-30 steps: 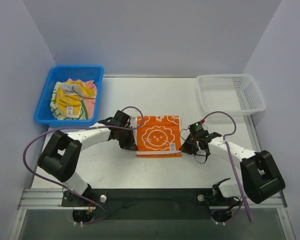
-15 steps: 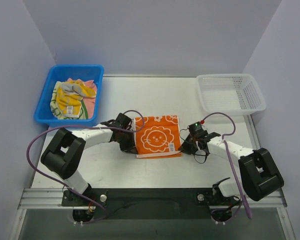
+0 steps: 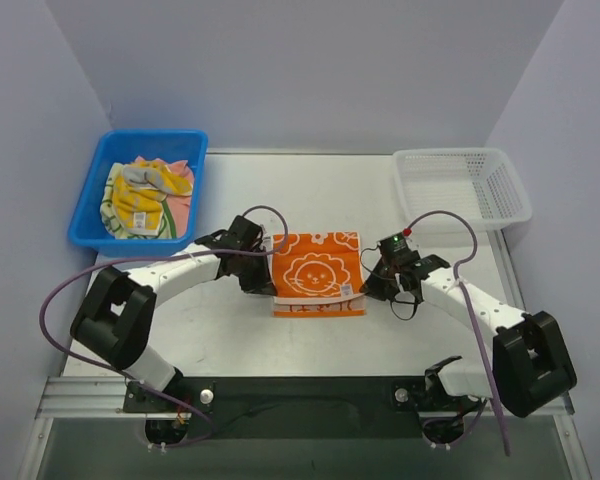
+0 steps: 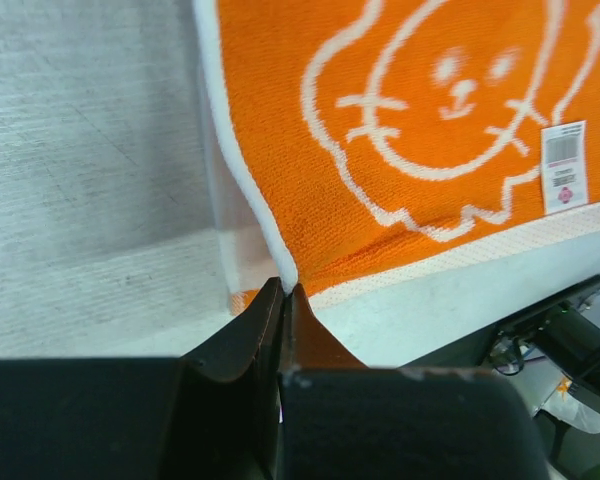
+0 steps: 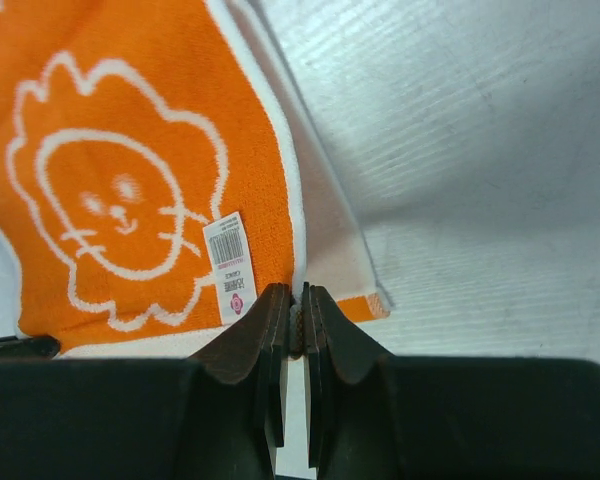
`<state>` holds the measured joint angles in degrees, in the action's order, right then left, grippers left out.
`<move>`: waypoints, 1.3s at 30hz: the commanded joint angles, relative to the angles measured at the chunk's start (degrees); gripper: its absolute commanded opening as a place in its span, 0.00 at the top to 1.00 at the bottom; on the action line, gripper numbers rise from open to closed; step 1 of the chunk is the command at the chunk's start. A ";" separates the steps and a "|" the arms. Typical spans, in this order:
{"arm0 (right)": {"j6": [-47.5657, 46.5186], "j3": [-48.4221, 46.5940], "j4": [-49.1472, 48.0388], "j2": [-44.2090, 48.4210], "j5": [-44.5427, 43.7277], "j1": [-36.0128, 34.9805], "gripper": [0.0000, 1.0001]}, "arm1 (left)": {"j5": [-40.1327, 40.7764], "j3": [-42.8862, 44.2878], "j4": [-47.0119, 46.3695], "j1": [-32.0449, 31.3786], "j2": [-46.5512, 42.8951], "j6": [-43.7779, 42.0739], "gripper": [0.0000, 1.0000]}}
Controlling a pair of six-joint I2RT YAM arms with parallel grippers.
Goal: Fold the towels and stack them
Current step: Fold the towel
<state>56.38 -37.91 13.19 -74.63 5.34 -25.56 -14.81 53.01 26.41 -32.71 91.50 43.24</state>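
Note:
An orange towel (image 3: 317,272) with a white lion face lies mid-table, its top layer raised over a lower layer whose white band shows at the near edge. My left gripper (image 3: 269,284) is shut on the towel's left near corner, pinching the white hem (image 4: 286,277). My right gripper (image 3: 366,288) is shut on the right near corner, beside the barcode label (image 5: 230,265). In both wrist views the orange towel (image 4: 400,150) (image 5: 130,150) spreads out beyond the closed fingers. More towels (image 3: 140,200), yellow, pale green and pink, lie crumpled in the blue bin.
The blue bin (image 3: 88,205) stands at the back left. A white mesh basket (image 3: 460,185) stands at the back right with nothing seen in it. Purple cables loop over both arms.
Both grippers have risen slightly, still holding the towel's near corners. The lower layer's white band now shows more at the front.

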 commanded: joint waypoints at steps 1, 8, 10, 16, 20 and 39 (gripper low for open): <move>-0.57 -2.43 6.49 4.75 -2.88 -0.28 1.00 | 1.45 3.15 2.24 -0.25 -5.45 -0.18 1.00; 2.68 1.51 8.43 9.07 -2.09 -1.85 1.00 | 0.66 1.13 3.20 -0.34 -7.30 0.09 1.00; 3.82 2.75 7.82 8.02 -2.09 -2.30 1.00 | 0.57 -0.01 3.03 -0.34 -6.25 0.17 1.00; 6.28 6.27 5.27 4.24 -2.09 -4.32 0.96 | 0.92 -3.08 0.93 -0.69 -3.09 -0.09 1.00; 6.29 6.89 5.18 2.82 -1.92 -4.76 0.89 | 1.18 -4.67 0.13 -0.78 -1.24 -0.44 1.00; -1.89 -1.20 14.32 12.24 -1.48 -8.80 0.77 | 6.63 -1.17 8.74 -2.01 -14.33 -2.29 0.29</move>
<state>56.12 -36.67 24.75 -61.08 4.54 -33.52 -11.03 47.88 32.21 -33.89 81.34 42.11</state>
